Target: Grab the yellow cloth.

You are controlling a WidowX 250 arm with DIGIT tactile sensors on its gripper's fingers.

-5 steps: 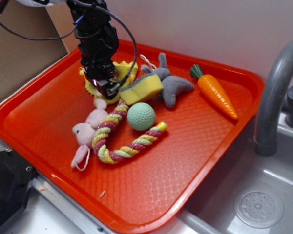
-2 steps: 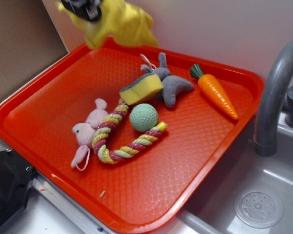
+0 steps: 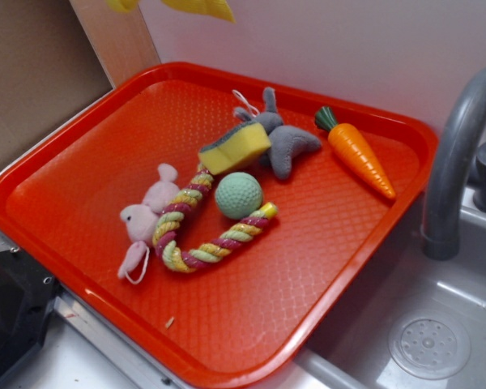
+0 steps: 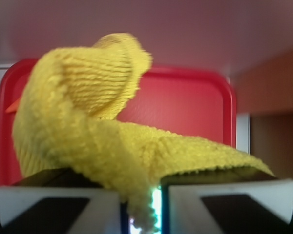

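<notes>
Cloth: the yellow cloth [image 4: 88,131] hangs in the air above the tray's far edge; in the exterior view only its 2 lowest tips [image 3: 201,8] show at the top of the frame, clear of the tray.
Gripper: the gripper [image 4: 140,200] is clamped on the cloth, its 2 fingers [image 4: 58,200] drawn close with a fold of terry pinched in the narrow gap; the rest of the cloth bunches up over the fingers.
Tray: an orange tray [image 3: 81,146] lies below, its far left part bare.
Sponge: a yellow sponge [image 3: 233,151] leans against a grey plush [image 3: 287,144] near the tray's middle back.
Carrot: a toy carrot [image 3: 356,154] lies by the right rim, green end toward the back.
Ball: a green ball [image 3: 238,195] sits between the sponge and a rope toy [image 3: 202,235].
Pink plush: a pink plush [image 3: 142,219] lies touching the rope's left side.
Sink: a grey faucet [image 3: 458,146] and a sink [image 3: 429,340] sit right of the tray.
</notes>
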